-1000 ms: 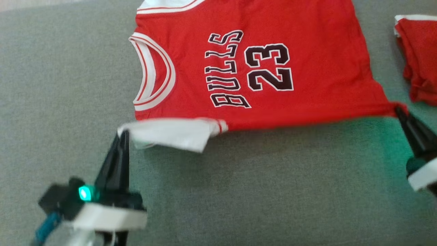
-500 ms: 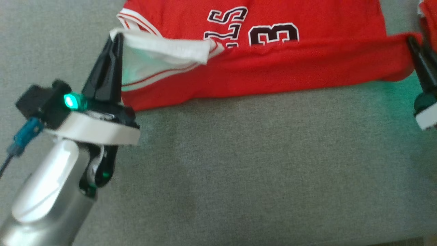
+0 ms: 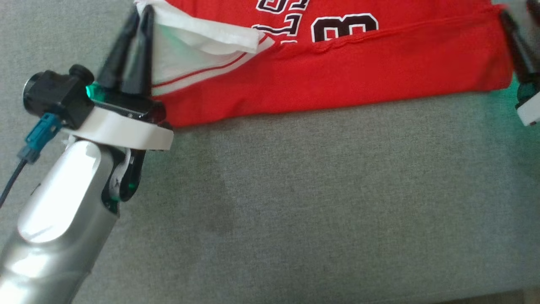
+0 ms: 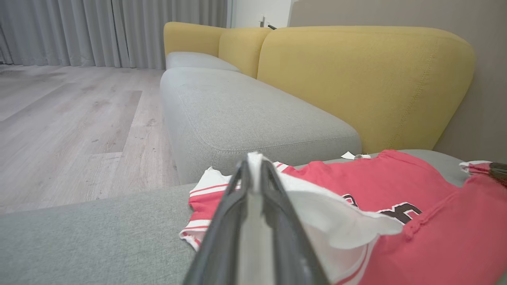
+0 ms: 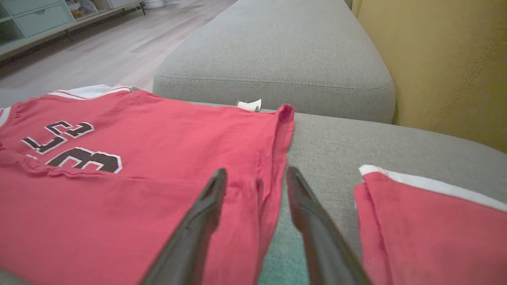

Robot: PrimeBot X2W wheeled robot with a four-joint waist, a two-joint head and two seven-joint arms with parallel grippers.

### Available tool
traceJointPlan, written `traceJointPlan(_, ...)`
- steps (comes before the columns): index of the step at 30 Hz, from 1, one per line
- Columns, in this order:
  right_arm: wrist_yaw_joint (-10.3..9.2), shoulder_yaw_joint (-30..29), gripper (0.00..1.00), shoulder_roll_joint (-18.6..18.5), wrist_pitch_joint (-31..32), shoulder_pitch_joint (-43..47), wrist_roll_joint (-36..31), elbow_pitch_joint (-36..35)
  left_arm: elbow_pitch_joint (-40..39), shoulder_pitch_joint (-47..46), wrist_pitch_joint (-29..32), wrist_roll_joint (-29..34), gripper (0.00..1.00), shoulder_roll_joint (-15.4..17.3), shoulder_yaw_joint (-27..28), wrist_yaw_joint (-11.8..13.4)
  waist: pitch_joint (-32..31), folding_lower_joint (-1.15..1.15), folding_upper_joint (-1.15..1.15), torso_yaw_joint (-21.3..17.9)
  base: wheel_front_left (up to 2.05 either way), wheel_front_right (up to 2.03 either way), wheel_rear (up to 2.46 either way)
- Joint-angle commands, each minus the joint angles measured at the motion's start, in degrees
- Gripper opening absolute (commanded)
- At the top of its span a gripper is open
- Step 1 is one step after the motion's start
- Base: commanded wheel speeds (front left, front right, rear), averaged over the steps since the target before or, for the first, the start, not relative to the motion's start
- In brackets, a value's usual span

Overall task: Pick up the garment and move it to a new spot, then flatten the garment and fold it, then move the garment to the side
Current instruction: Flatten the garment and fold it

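The red jersey (image 3: pixel 337 71) with black numbers lies on the grey sofa seat (image 3: pixel 295 202), its near half doubled over onto the far half. My left gripper (image 3: pixel 141 12) is shut on the jersey's white-trimmed shoulder corner, holding it a little above the cloth; in the left wrist view the white fabric (image 4: pixel 336 217) runs pinched between the fingers of that gripper (image 4: pixel 253 158). At the jersey's (image 5: pixel 119 190) hem corner, my right gripper (image 5: pixel 255 172) stands open, the red edge lying loose between its spread fingers. In the head view the right gripper (image 3: pixel 517 10) is at the top right.
A second red piece with white trim (image 5: pixel 416 221) lies just right of the right gripper. A yellow backrest (image 4: pixel 356 79) rises behind the seat, another grey cushion (image 5: pixel 277 51) lies beyond, and a small white scrap (image 5: pixel 249 105) sits by the jersey's far edge. Wood floor (image 4: pixel 59 118) lies off the sofa.
Both grippers carried the jersey's near edge away from me, over its far half, covering much of the lettering. The right gripper's fingers have since spread. The head camera has also shifted.
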Motion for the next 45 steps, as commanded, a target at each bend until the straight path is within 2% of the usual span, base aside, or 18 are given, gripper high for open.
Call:
traceJointPlan(1,-0.04,0.28,1.00,-1.27,-0.92,0.26,-1.01,0.66,-0.90,-1.95,-0.83,0.77,1.00,1.61,2.06,0.56,-0.20,-0.01,0.00,-0.20,0.00,0.00,0.00)
traceJointPlan(4,-0.04,-0.11,1.00,-0.60,-1.12,-0.68,-2.85,1.88,-0.41,-1.41,-2.06,2.98,1.00,2.32,1.54,1.74,-0.85,-0.01,0.00,-0.75,0.00,0.00,0.00)
traceJointPlan(9,-0.04,-5.05,1.00,1.18,-1.16,0.72,-6.90,0.56,-0.96,1.94,-4.46,7.81,1.00,3.14,0.41,6.02,-2.71,-0.01,0.00,-1.67,0.00,0.00,0.00)
traceJointPlan(14,-0.04,-10.01,1.00,3.66,-1.17,5.39,-10.46,-1.73,-0.70,7.71,-6.01,8.77,1.00,0.82,-0.13,10.39,-4.93,-0.01,0.00,-2.06,0.00,0.00,0.00)
traceJointPlan(17,-0.04,-13.00,1.00,5.63,-1.17,9.38,-12.64,-3.28,2.25,11.73,-6.32,7.98,1.00,-1.15,-0.69,12.37,-5.95,-0.01,0.00,-2.28,0.00,0.00,0.00)
traceJointPlan(24,-0.04,-15.44,1.00,8.43,-1.18,13.47,-14.56,-3.81,11.02,13.79,-4.67,5.97,1.00,-3.74,-1.63,13.26,-6.32,-0.01,0.00,-2.58,0.00,0.00,0.00)
traceJointPlan(32,-0.04,-15.29,1.00,9.82,-1.18,14.70,-14.60,-2.88,18.27,13.29,-0.68,4.75,1.00,-4.49,-1.41,15.29,-6.56,-0.01,0.00,-2.93,0.00,0.00,0.00)
traceJointPlan(37,-0.04,-14.73,1.00,10.05,-1.18,15.07,-13.80,-1.51,18.90,13.81,2.77,4.14,1.00,-4.85,-3.13,14.38,-6.93,-0.01,0.00,-2.69,0.00,0.00,0.00)
traceJointPlan(38,-0.04,-14.56,1.00,10.14,-1.18,15.23,-13.39,-1.16,18.41,13.92,2.92,3.96,0.90,-5.02,-3.34,14.09,-6.99,-0.01,0.00,-2.59,0.00,0.00,0.00)
traceJointPlan(39,-0.04,-14.40,1.00,10.23,-1.18,15.36,-12.94,-0.77,17.88,14.05,2.93,3.82,0.66,-5.13,-3.48,13.90,-7.05,-0.01,0.00,-2.48,0.00,0.00,0.00)
traceJointPlan(40,-0.04,-14.15,1.00,10.31,-1.18,15.48,-12.47,-0.22,17.31,14.14,2.80,3.82,0.47,-5.15,-3.66,13.70,-7.10,-0.01,0.00,-2.33,0.00,0.00,0.00)
traceJointPlan(42,-0.04,-13.42,1.00,10.53,-1.18,15.60,-11.30,1.14,15.92,14.11,1.84,3.95,0.25,-5.17,-3.68,13.55,-7.16,-0.01,0.00,-1.96,0.00,0.00,0.00)
traceJointPlan(43,-0.04,-13.15,1.00,10.76,-1.18,15.58,-10.51,1.91,15.35,14.09,1.53,4.06,0.00,-5.10,-3.70,13.58,-7.18,-0.01,0.00,-1.78,0.00,0.00,0.00)
traceJointPlan(45,-0.04,-12.03,1.00,11.13,-1.18,15.37,-9.09,3.37,14.33,13.92,0.91,4.31,0.00,-4.85,-3.66,13.62,-7.18,-0.01,0.00,-1.42,0.00,0.00,0.00)
